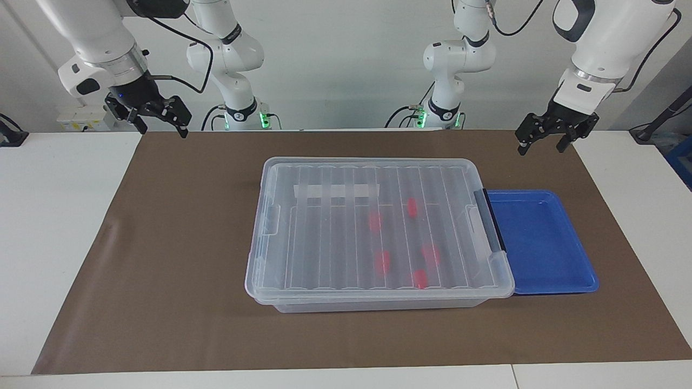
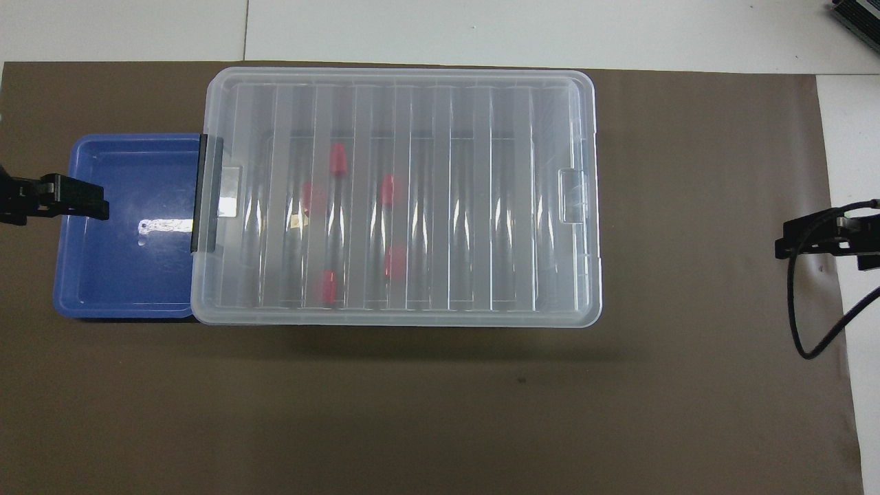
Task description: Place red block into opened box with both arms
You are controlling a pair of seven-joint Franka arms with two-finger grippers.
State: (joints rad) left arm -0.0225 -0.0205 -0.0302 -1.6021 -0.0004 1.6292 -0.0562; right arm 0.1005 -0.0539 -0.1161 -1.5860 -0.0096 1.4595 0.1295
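With its ribbed lid on, the shallow clear plastic box (image 1: pixel 378 232) blurs five small red blocks (image 1: pixel 412 207) I count inside; left gripper (image 1: pixel 542 141) and right gripper (image 1: pixel 160 125) both splayed wide, empty

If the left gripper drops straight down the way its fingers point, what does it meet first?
Probably the blue tray. The left gripper, open and empty, hangs above it; depth is unclear, so possibly the tray's rim.

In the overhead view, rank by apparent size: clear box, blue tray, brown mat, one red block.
1. Brown mat
2. Clear box
3. Blue tray, partly hidden under the box's end
4. Red block; all five look alike
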